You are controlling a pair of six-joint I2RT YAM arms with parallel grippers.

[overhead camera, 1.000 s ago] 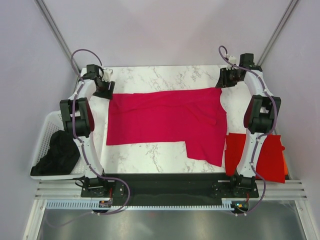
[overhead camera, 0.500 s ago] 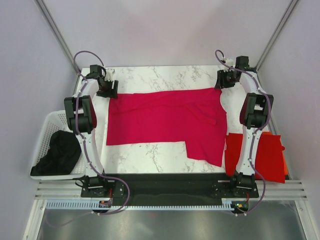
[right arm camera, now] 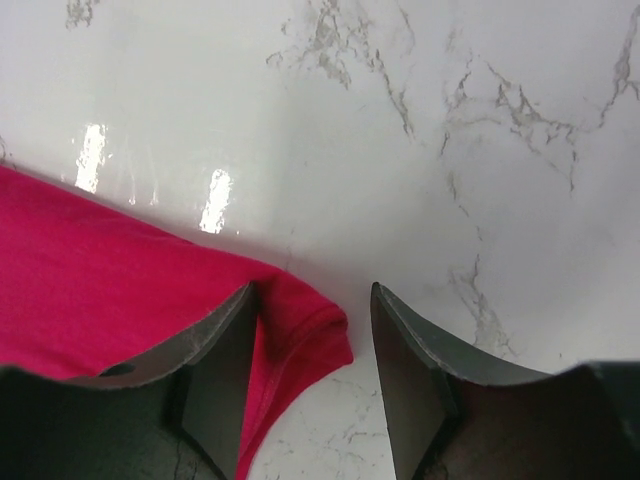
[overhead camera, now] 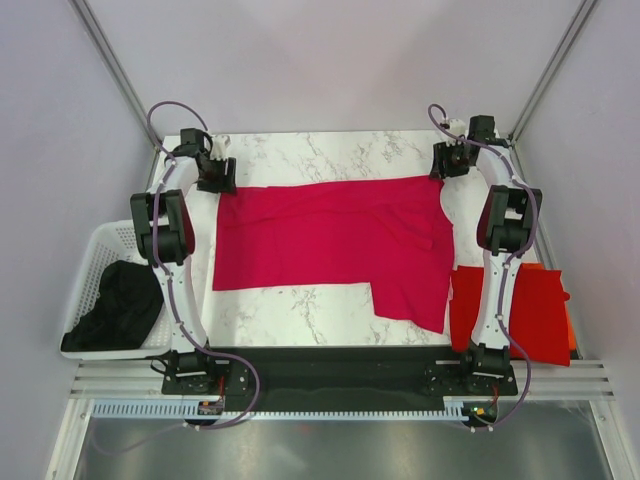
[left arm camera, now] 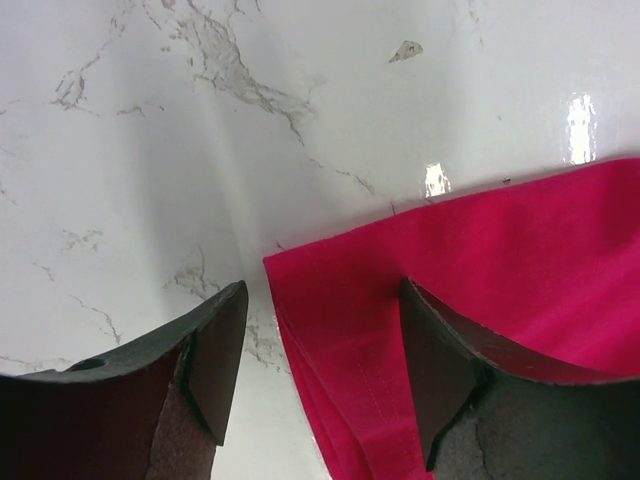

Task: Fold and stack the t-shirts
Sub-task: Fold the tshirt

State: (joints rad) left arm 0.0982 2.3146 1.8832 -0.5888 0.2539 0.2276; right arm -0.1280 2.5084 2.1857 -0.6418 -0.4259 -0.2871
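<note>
A crimson-pink t-shirt (overhead camera: 330, 245) lies spread flat across the marble table (overhead camera: 300, 150). My left gripper (overhead camera: 216, 178) is at the shirt's far left corner. In the left wrist view it (left arm camera: 320, 375) is open, and the folded corner (left arm camera: 340, 340) lies between its fingers (left arm camera: 215, 370). My right gripper (overhead camera: 450, 160) is at the far right corner. It (right arm camera: 312, 375) is open too, with the hemmed corner (right arm camera: 305, 330) against the left finger (right arm camera: 220, 370) and bare marble by the other. A bright red t-shirt (overhead camera: 540, 315) lies at the right edge, with an orange one (overhead camera: 571, 338) showing under it.
A white basket (overhead camera: 95, 250) holding a dark cloth (overhead camera: 115, 305) sits off the table's left side. Both arms run up the table's left and right edges. Bare marble (overhead camera: 300, 310) shows in front of the crimson-pink shirt.
Both grippers have shifted slightly inward over the shirt's far corners. The right jaws have spread wider. The shirt lies as before.
</note>
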